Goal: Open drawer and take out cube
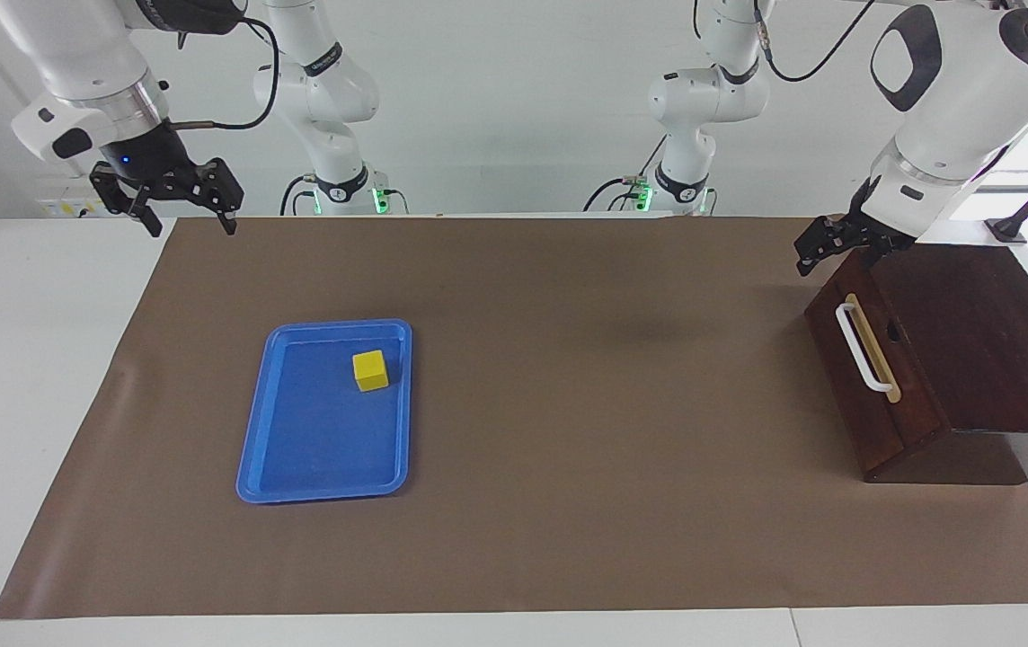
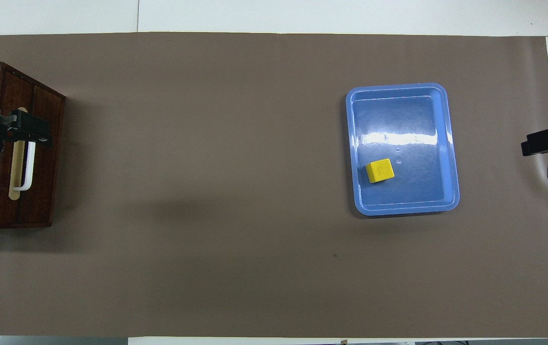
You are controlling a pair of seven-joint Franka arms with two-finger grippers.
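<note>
The drawer [image 1: 891, 422] is shut in its dark wood cabinet at the left arm's end of the table, its white bar handle [image 1: 860, 349] facing the table's middle. It also shows in the overhead view [image 2: 44, 182]. The yellow cube [image 1: 370, 370] lies in a blue tray [image 1: 325, 492] toward the right arm's end, and shows in the overhead view [image 2: 380, 170] too. My left gripper [image 1: 836, 261] is open and empty, over the top edge of the drawer front, above the handle. My right gripper [image 1: 190, 220] is open and empty, raised over the mat's edge at its own end.
A brown mat [image 1: 568, 449] covers most of the white table. The blue tray [image 2: 403, 210] holds only the cube. The cabinet top [image 1: 972, 332] is flat and level.
</note>
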